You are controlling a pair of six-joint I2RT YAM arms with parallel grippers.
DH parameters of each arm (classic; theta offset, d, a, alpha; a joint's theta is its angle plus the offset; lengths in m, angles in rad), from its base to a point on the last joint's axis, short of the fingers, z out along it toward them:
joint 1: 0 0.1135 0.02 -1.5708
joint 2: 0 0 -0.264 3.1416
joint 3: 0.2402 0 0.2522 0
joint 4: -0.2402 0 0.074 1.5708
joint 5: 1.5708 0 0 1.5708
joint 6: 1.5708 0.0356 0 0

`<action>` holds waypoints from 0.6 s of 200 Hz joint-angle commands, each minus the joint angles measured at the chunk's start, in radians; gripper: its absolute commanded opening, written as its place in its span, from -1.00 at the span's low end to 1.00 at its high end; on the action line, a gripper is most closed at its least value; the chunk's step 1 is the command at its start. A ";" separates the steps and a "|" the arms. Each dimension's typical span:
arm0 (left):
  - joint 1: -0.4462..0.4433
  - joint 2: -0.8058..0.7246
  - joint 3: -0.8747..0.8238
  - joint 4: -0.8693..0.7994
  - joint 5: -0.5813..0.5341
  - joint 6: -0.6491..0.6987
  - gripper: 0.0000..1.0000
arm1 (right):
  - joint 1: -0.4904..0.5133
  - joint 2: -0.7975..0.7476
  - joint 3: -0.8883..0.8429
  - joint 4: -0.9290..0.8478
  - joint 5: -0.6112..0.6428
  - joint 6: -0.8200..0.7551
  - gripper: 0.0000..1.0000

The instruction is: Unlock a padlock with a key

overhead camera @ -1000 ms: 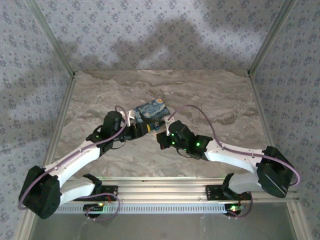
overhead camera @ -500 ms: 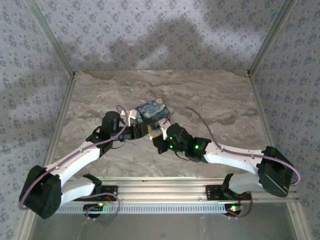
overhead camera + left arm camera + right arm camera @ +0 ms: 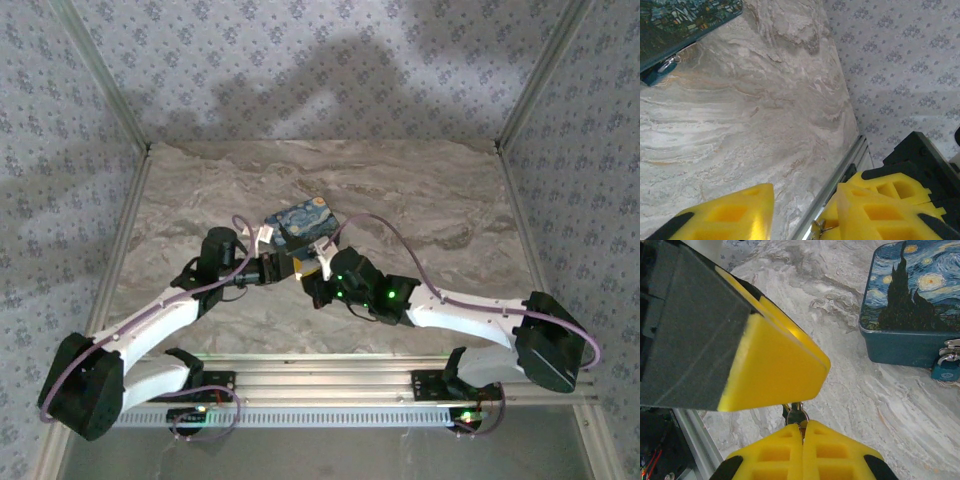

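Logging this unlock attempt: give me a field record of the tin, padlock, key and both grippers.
tin: Starry Night lid, shut, on marble table
padlock: blue, hanging on tin's front, no key in it
key: pinched in right gripper, apart from the padlock
right gripper: shut on key
left gripper: open, close beside the key

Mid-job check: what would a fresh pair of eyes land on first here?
The Starry Night tin at mid-table, with a blue padlock hanging from its hasp. Both arms meet beside it: the right gripper pinches a small key, and the left gripper is open close by.
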 commanded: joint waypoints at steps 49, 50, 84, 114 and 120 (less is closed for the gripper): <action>0.004 -0.016 0.020 0.003 0.046 0.041 -0.89 | 0.007 0.021 0.031 0.013 -0.009 -0.026 -1.00; 0.004 -0.015 0.020 0.001 0.045 0.043 -0.91 | 0.008 0.021 0.031 0.012 -0.009 -0.026 -1.00; 0.003 -0.028 0.040 -0.042 0.045 0.105 -1.00 | 0.005 0.024 0.029 0.011 -0.006 -0.026 -1.00; 0.000 -0.063 0.112 -0.213 0.002 0.275 -1.00 | -0.001 0.003 0.035 -0.024 -0.021 -0.043 -0.64; 0.000 -0.069 0.133 -0.248 -0.008 0.315 -1.00 | -0.007 -0.008 0.037 -0.037 -0.036 -0.048 -0.51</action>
